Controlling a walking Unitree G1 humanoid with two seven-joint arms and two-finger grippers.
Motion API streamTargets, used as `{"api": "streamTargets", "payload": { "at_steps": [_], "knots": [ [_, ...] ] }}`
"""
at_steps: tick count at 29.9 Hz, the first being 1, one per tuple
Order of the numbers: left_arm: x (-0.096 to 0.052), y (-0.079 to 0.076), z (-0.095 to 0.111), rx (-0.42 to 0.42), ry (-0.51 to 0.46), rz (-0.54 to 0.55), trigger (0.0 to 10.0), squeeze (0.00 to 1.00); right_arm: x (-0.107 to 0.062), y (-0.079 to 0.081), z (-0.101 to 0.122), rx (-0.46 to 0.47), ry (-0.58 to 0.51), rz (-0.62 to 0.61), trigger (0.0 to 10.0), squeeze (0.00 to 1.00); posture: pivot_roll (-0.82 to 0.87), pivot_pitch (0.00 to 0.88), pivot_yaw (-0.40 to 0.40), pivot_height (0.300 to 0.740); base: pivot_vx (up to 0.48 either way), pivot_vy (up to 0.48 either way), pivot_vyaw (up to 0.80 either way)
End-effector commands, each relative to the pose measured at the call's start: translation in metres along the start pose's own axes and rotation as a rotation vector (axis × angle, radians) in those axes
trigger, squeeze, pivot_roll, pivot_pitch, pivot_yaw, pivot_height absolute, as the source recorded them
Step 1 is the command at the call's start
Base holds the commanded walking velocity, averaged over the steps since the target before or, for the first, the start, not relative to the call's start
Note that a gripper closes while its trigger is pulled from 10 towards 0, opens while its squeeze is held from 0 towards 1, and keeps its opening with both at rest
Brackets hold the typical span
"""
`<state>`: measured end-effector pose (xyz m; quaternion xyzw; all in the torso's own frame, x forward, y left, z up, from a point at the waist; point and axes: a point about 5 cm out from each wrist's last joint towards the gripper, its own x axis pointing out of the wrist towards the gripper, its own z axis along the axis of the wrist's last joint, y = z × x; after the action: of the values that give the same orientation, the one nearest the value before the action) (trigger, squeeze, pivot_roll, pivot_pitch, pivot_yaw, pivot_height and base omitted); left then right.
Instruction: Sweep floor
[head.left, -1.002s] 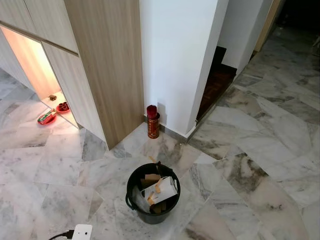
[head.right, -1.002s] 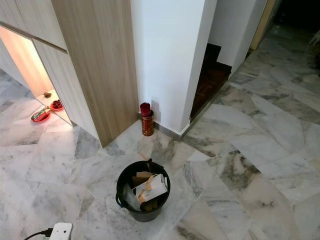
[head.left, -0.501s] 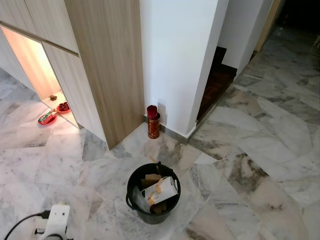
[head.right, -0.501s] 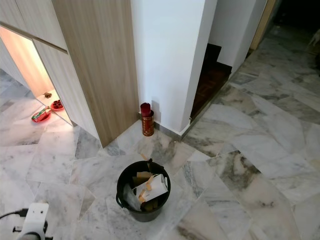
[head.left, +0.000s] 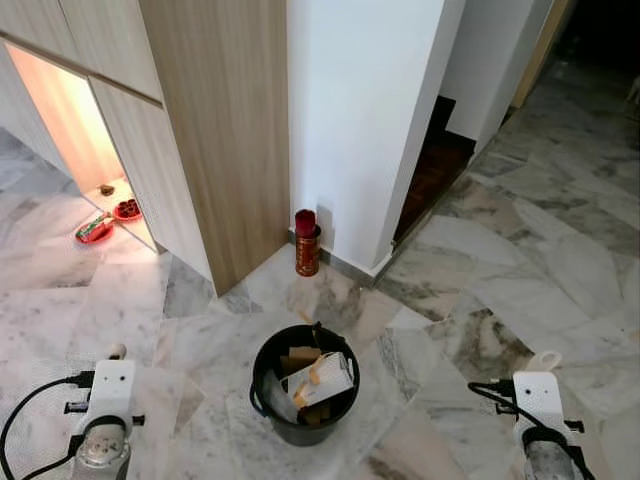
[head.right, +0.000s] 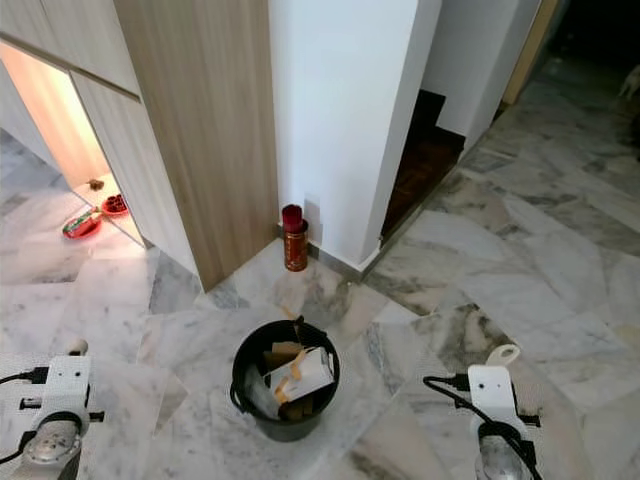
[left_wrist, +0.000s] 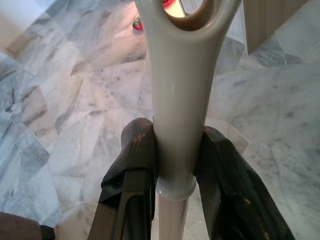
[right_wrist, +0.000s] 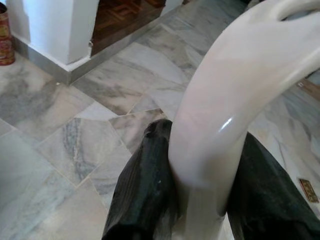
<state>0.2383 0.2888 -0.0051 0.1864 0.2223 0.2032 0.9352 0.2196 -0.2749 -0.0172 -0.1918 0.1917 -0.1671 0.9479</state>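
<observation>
Pinching a pale cream handle (left_wrist: 175, 105) between its two black fingers (left_wrist: 132, 165), the left gripper (left_wrist: 175, 160) has it clamped right where the shaft widens into a forked top with a hanging hole. Same deal on the other side: the right gripper (right_wrist: 200, 180) is squeezed onto a second pale handle (right_wrist: 225, 110), this one curving over into a loop at the end, with the black fingers (right_wrist: 147, 185) pressed tight against both sides of it. From the head views you can see both wrists low at the edges, each with a white camera box and black cable, the left one (head.left: 108, 385) near the lower left corner and the right one (head.left: 540, 395) near the lower right, with the tip of its handle poking up just past it. Whether these are a broom and a dustpan I can't tell, the business ends are out of sight. Between the two arms sits a black bucket (head.left: 268, 370) on the grey-veined marble floor (head.left: 480, 290), stuffed with cardboard scraps and white paper. Further back, a red and brown canister (head.left: 306, 243) stands at the corner where the white wall (head.left: 350, 120) meets the wood-panelled cabinet (head.left: 215, 120). Off to the left there's a lit recess in the cabinet with a couple of small red dishes (head.left: 95, 230) at floor level. To the right of the white wall a dark wooden step (head.left: 435, 165) leads off.
</observation>
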Motion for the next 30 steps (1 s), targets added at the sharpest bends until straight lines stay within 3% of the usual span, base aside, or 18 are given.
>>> {"api": "streamTargets", "payload": {
  "at_steps": [1,6,10,20,24,30],
  "knots": [
    [0.006,0.006,0.023,-0.018,-0.115,0.057,10.0,0.0,0.007,0.0,0.016,0.024,-0.066,-0.031,10.0,0.0,0.04,0.0,-0.056,0.74,0.0,0.0,0.0],
    [0.007,0.01,0.038,-0.059,-0.196,0.097,10.0,0.0,0.008,0.0,0.022,0.055,-0.093,-0.073,10.0,0.0,0.05,0.001,-0.057,0.74,0.0,0.0,0.0],
    [0.01,0.012,0.06,-0.082,-0.287,0.119,10.0,0.0,0.014,-0.007,0.039,0.067,-0.178,-0.127,10.0,0.0,0.04,0.001,-0.056,0.74,0.0,0.0,0.0],
    [0.011,0.009,0.077,-0.111,-0.343,0.12,10.0,0.0,0.023,-0.03,0.071,0.107,-0.324,-0.262,10.0,0.0,0.04,0.005,-0.053,0.74,0.0,0.0,0.0],
    [0.009,0.005,0.079,-0.125,-0.348,0.112,10.0,0.0,0.024,-0.027,0.073,0.148,-0.313,-0.247,10.0,0.0,0.04,0.01,-0.054,0.74,0.0,0.0,0.0],
    [0.006,-0.007,0.083,-0.195,-0.359,0.09,10.0,0.0,0.022,-0.015,0.057,0.313,-0.2,-0.21,10.0,0.0,0.04,0.015,-0.059,0.74,0.0,0.0,0.0]
  ]
}}
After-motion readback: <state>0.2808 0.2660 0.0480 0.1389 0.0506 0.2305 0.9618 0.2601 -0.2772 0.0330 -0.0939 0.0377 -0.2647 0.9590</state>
